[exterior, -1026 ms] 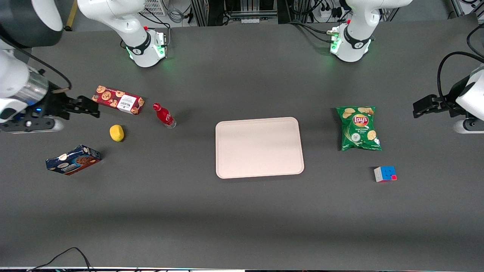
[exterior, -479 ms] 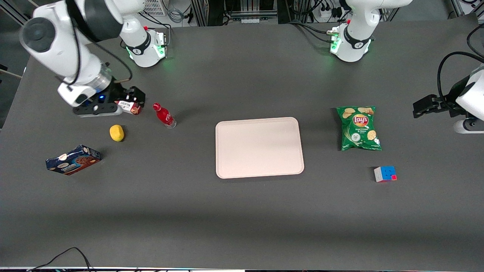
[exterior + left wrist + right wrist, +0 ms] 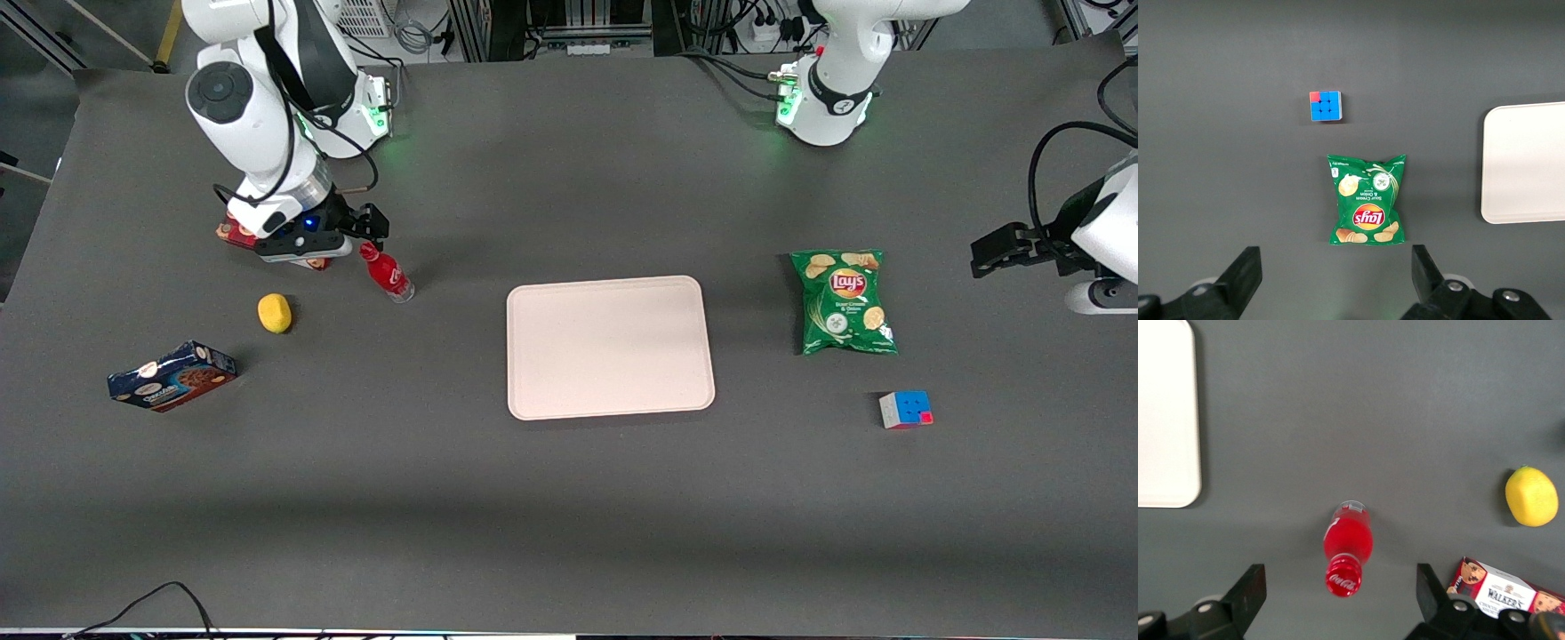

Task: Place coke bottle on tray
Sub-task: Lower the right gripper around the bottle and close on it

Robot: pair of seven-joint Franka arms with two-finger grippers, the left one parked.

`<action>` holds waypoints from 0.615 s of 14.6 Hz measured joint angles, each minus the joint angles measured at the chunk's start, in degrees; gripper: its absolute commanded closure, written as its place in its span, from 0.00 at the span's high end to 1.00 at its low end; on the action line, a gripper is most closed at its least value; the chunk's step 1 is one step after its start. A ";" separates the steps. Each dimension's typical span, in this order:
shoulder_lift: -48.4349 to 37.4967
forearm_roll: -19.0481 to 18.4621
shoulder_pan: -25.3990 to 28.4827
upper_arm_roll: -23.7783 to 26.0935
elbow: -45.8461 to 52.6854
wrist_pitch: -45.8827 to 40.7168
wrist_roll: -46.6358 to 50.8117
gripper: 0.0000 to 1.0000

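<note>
Red coke bottle (image 3: 386, 271) upright on the table, cap up, well apart from the bare pinkish tray (image 3: 610, 347), gripper (image 3: 356, 233) just above its cap, jaws open, lemon (image 3: 275, 313) near.

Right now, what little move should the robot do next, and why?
Probably lower the gripper straight down around the coke bottle. Its jaws stand open, hovering above the upright bottle's cap, nothing is held yet, and the tray waits empty.
</note>
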 measured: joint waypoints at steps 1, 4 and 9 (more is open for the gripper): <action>0.03 0.00 -0.01 0.00 -1.95 2.25 0.00 1.00; 0.21 0.00 -0.01 0.38 -5.67 6.14 0.08 1.00; 1.69 0.04 0.00 2.04 -7.22 8.49 1.17 1.00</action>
